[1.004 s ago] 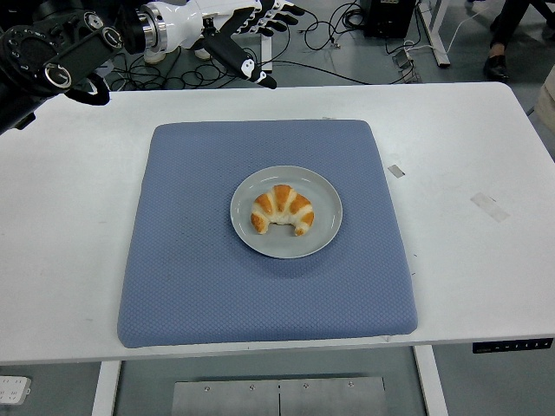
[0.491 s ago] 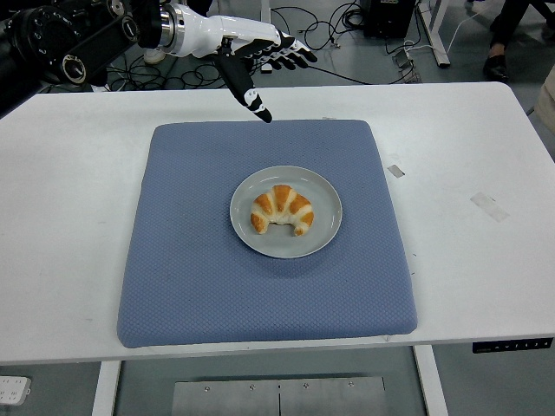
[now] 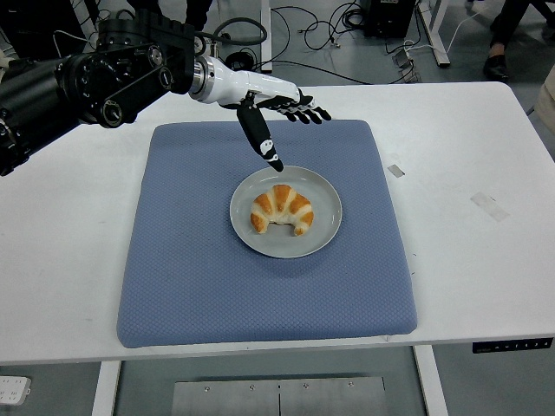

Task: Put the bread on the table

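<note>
Single head view, high on the robot's side, facing forward and down. The table point(image 3: 486, 260) fills most of the frame, near edge along the bottom, far edge near the top with floor and cables beyond. Mid distance: the whole mat point(image 3: 191, 286) is in frame. Left arm enters from the left edge.

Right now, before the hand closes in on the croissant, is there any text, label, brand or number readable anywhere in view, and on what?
None can be read.
Dark strip on the white table's front edge: small pale marks, too small to read.
Left robot hand, open above the grey round plate: a small white mark on the thumb, not legible as text.
Golden croissant, blue square mat: no print.
</note>
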